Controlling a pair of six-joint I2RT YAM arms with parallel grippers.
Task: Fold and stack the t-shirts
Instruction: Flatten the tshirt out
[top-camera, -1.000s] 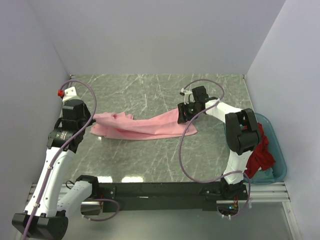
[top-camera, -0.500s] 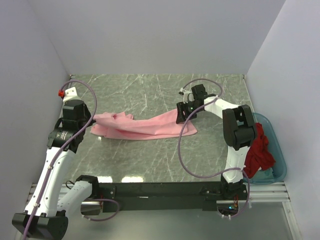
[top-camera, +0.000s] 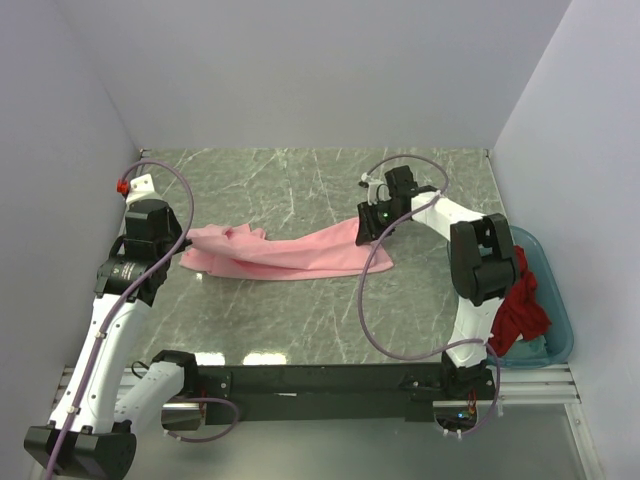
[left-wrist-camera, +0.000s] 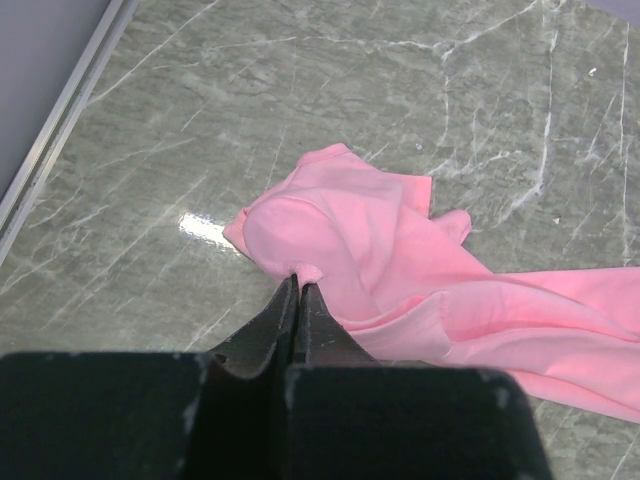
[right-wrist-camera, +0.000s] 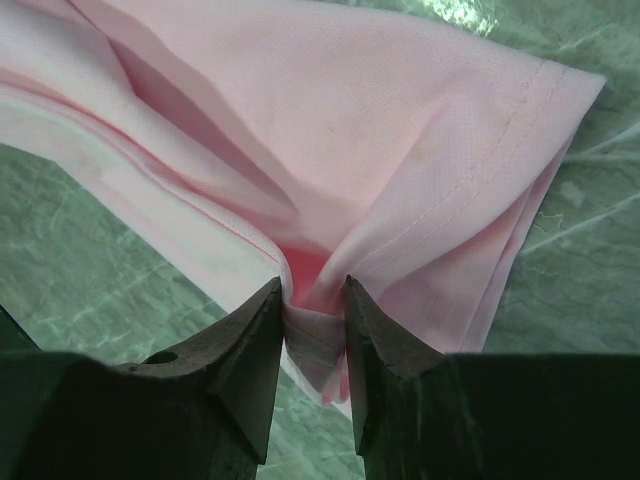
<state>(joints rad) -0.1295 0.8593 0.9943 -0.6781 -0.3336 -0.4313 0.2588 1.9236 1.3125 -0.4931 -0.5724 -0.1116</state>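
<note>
The light pink t-shirt (top-camera: 290, 255) lies crumpled in a long strip across the middle of the marble table. My left gripper (top-camera: 185, 245) is at its left end. In the left wrist view the jaws (left-wrist-camera: 297, 282) are shut, with a small nub of the pink shirt (left-wrist-camera: 400, 250) pinched at the tips. My right gripper (top-camera: 365, 232) is at the shirt's right end. In the right wrist view its fingers (right-wrist-camera: 312, 295) squeeze a bunched fold of the pink cloth (right-wrist-camera: 380, 130) near the hem. The bright red t-shirt (top-camera: 520, 305) hangs crumpled in the tub at the right.
A teal translucent tub (top-camera: 556, 300) stands off the table's right edge beside the right arm's base. White walls close in the table at the back, left and right. A red-tipped fitting (top-camera: 122, 186) sits at the far left edge.
The right gripper's jaws have narrowed onto the pink shirt's right end, and its wrist shifted slightly. The left arm and the shirt's left end have not moved.
</note>
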